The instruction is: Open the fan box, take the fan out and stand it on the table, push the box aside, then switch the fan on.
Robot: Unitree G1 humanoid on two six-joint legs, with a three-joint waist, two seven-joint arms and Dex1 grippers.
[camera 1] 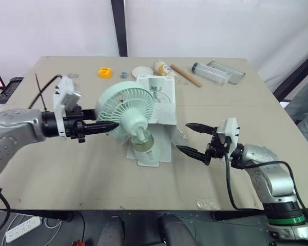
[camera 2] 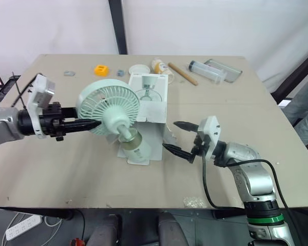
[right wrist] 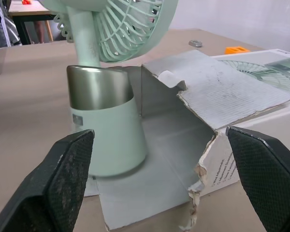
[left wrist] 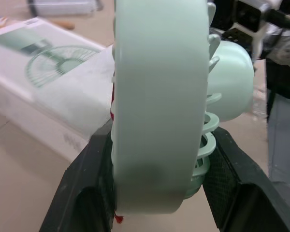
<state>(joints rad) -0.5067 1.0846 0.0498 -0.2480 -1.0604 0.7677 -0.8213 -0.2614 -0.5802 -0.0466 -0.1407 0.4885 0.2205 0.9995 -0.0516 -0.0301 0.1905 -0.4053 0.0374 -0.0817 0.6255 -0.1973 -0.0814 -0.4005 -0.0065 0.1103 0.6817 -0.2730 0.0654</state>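
The mint-green fan (camera 1: 126, 110) stands with its round base (right wrist: 106, 130) on the opened, torn flap (right wrist: 159, 183) of the white fan box (camera 1: 161, 97), which lies flat on the table just behind it. My left gripper (camera 1: 109, 126) is shut on the rim of the fan's head from the left; in the left wrist view a black finger (left wrist: 87, 188) sits on each side of the head (left wrist: 159, 96). My right gripper (camera 1: 184, 137) hovers open just right of the box flap, holding nothing, its fingertips pointed at the base.
Along the table's far edge lie a yellow block (camera 1: 104, 72), a white lid (camera 1: 141, 71), a wooden stick (camera 1: 186, 75), a clear tube (camera 1: 210, 71) and a plastic tray (camera 1: 231, 73). Bare tabletop (camera 1: 66, 174) spreads in front and to the left.
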